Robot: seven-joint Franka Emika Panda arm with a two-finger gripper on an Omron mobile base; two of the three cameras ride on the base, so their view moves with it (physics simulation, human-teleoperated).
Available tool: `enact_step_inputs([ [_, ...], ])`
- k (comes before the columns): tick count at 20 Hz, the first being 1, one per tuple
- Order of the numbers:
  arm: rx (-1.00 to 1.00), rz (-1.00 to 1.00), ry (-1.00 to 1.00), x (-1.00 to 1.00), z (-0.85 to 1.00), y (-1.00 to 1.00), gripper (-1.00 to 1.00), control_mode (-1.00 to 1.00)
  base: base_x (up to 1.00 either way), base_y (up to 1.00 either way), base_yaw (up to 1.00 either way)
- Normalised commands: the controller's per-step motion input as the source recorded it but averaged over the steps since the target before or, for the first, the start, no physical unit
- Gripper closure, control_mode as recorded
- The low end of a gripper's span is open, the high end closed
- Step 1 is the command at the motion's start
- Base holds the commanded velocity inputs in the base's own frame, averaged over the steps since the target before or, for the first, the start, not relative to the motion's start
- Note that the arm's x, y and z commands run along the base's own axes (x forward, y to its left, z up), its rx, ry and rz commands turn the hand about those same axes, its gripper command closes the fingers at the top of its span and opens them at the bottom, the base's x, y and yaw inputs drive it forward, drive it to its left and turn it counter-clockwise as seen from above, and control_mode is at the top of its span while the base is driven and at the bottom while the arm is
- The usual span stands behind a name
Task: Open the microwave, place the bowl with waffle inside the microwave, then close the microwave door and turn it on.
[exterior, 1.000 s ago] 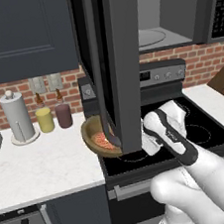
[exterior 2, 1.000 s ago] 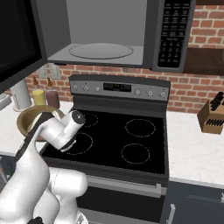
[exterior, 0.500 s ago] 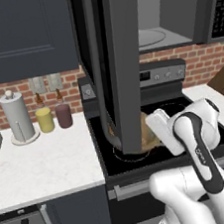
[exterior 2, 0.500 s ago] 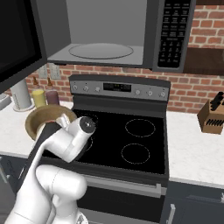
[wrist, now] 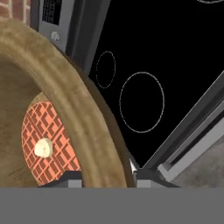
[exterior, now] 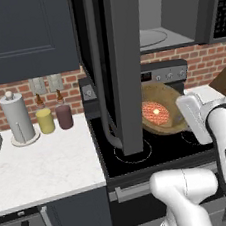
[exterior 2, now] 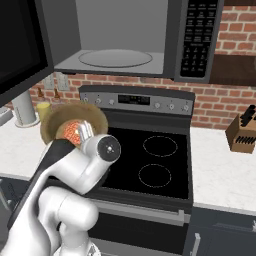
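The microwave hangs above the stove with its grey cavity showing, and the microwave door is swung wide to the left. Below it, the gripper pinches the rim of the wooden bowl, its jaws closed on the bowl's edge, holding it tilted over the left side of the stove top. The waffle lies against the bowl's tan inside. Further left, a paper towel roll stands on the white counter.
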Motion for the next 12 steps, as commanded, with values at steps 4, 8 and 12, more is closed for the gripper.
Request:
enact_step_inputs([
  [4, 0.0, -0.16, -0.17, -0.27, 1.0, -0.36, 1.0, -1.0, 0.0, 0.0, 0.0],
  [8, 0.0, -0.18, -0.1, 0.0, 0.99, -0.29, 1.0, -1.0, 0.0, 0.0, 0.0],
  [12, 0.0, -0.15, -0.07, 0.07, 0.98, -0.19, 1.0, -1.0, 0.0, 0.0, 0.0],
])
